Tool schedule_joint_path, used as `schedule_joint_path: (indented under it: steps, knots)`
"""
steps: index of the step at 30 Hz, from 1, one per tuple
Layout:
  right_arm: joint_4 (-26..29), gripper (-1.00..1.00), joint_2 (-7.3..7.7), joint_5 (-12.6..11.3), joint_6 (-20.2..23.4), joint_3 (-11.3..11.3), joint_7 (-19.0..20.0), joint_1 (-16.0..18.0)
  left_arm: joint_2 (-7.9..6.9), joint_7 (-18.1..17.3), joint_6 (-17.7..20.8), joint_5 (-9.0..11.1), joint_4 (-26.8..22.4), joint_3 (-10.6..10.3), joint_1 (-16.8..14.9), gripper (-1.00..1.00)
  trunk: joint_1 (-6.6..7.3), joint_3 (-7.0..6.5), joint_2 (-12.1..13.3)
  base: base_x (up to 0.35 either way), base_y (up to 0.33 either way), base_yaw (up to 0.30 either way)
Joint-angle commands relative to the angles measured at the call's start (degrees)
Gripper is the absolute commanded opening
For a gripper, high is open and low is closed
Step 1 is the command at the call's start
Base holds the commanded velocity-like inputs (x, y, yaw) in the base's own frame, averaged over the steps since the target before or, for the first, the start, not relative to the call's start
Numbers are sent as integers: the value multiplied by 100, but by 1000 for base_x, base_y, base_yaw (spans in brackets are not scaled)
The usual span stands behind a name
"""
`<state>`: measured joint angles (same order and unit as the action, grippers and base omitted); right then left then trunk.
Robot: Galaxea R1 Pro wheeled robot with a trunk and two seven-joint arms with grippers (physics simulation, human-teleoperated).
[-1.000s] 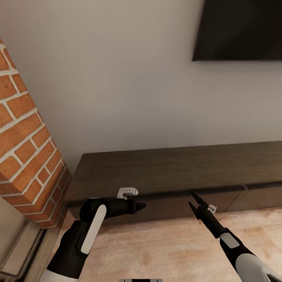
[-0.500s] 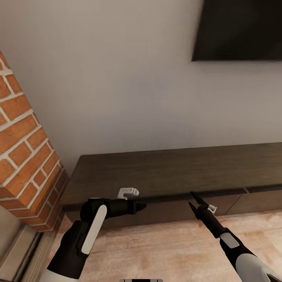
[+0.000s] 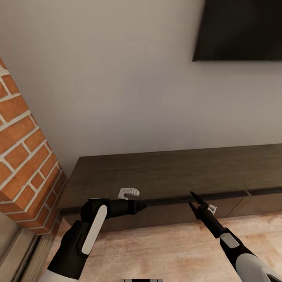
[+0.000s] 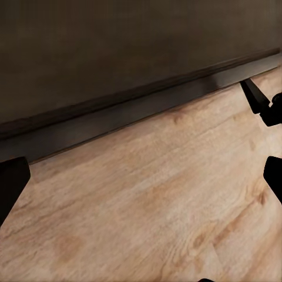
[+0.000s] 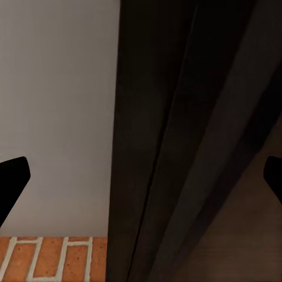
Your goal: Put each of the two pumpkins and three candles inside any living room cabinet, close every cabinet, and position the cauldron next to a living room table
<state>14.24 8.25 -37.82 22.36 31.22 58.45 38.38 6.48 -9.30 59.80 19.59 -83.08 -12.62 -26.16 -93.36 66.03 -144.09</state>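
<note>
In the head view, one cabinet (image 3: 172,172) runs along the foot of a pale wall (image 3: 117,78). It is long, low and dark brown, and its flat top is bare. Its near left corner sits close to a brick column (image 3: 23,145). Two drawer fronts can be counted toward its right end, with a thin seam between them, and both sit flush and closed. One dark screen (image 3: 239,29) hangs on the wall above the cabinet's right part. Two arms reach forward over the wooden floor (image 3: 168,250). The left gripper (image 3: 141,206) points to the right, just in front of the cabinet's front edge, and its fingers look drawn together to a point. The right gripper (image 3: 193,201) points up toward the same front edge, its two fingers a narrow gap apart and holding nothing.

In the left wrist view, the cabinet's front (image 4: 117,53) and the shadowed strip under it meet the plank floor (image 4: 153,211). Two dark fingertips (image 4: 10,182) show at opposite edges of the picture. The right arm's fingers (image 4: 258,100) also appear here, above the floor.

In the right wrist view, the cabinet (image 5: 176,141) stands against the pale wall (image 5: 59,88), with a strip of brick (image 5: 47,258) beyond its end. Two fingertips (image 5: 10,182) sit wide apart at the picture's edges, with nothing between them.
</note>
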Motion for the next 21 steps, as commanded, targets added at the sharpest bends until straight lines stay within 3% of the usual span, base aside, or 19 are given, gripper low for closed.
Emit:
schedule_joint_path:
  steps: [1,6,17,21]
  knots:
    - [-3,100,2,-41,49,-2,8,3,3,-61,20,-56,-4,6,-3,100,1,5,-2,4,0,0]
    - [-7,100,2,-41,49,-2,8,3,3,-63,20,-53,-6,6,-3,100,-9,93,-7,2,0,0]
    - [-8,100,34,-47,49,-4,8,3,3,-63,20,-52,-7,5,-3,100,-9,93,-7,0,0,0]
    - [-9,100,42,-49,49,-5,13,3,3,-63,20,-52,-7,5,-3,100,-17,160,-11,0,0,0]
